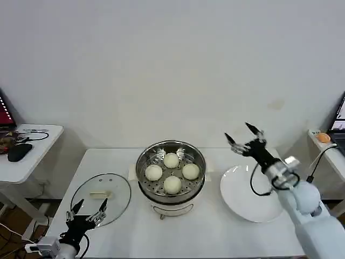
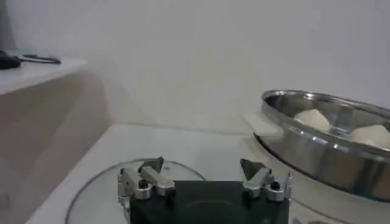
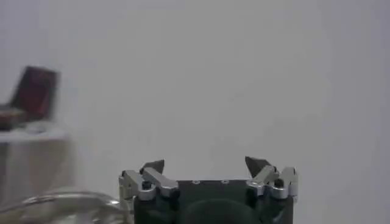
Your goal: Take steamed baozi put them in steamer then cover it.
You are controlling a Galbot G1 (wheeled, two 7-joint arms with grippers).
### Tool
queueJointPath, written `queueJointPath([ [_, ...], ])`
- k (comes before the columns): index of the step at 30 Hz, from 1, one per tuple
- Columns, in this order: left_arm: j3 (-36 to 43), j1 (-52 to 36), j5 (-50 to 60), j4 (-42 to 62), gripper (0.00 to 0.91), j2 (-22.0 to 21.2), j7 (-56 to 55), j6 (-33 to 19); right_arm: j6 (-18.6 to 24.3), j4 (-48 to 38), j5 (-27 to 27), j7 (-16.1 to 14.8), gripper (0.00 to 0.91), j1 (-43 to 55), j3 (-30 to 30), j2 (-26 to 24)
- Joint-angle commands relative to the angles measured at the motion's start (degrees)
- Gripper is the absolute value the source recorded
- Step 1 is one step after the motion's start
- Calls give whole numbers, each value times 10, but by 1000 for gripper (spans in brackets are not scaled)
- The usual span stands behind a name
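1. Nearest you, at 7 o'clock on the bench point(image 1: 215, 237), your left gripper point(image 1: 90, 206) hangs just at the near edge of the cover point(image 1: 101, 198). Its fingers point(image 2: 152, 165) are spread wide with nothing between them.
2. The cover lies flat on the bench at 8 o'clock from the steamer point(image 1: 171, 178), a short gap between them. Its cream handle point(image 1: 100, 193) sits at its centre. In the left wrist view the glass of the cover point(image 2: 97, 195) spreads under and ahead of the fingertips.
3. The steamer stands at mid-bench on its cream base point(image 1: 172, 207), open at the top. All four baozi point(image 1: 172, 184) rest on the perforated tray: one at 6 o'clock, one at 9 point(image 1: 153, 172), one at 3 point(image 1: 190, 171) and one at 12 point(image 1: 171, 160). The left wrist view shows the steamer's steel rim point(image 2: 317, 146) with two baozi point(image 2: 312, 119) above it.
4. At 3 o'clock from the steamer, a white plate point(image 1: 242, 194) lies flat and bare.
5. Farthest off, your right gripper point(image 1: 245, 137) is raised over the plate's far edge, at 2 o'clock from the steamer. Its fingers point(image 3: 259, 164) are wide apart and hold nothing.
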Motion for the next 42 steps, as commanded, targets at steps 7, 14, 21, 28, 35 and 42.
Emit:
queueJointPath([
  [7,-6,-2,66,46,907,13,26,-51,153,-12,-47,-20,907,-219,147,127],
  [14,15,-10,104,105,907,26,42,-103,147,-10,16,-35,907,-231,161,129],
  [21,25,-9,229,166,907,43,18,-156,143,-10,27,-39,907,-238,178,126],
  [28,9,-18,434,217,907,66,9,-199,139,-12,28,-41,907,-239,180,123],
  [35,11,-53,645,278,907,91,7,-259,140,-13,30,-44,907,-246,181,122],
  [42,11,-84,766,334,907,103,-3,-298,140,-13,31,-47,907,-247,185,120],
])
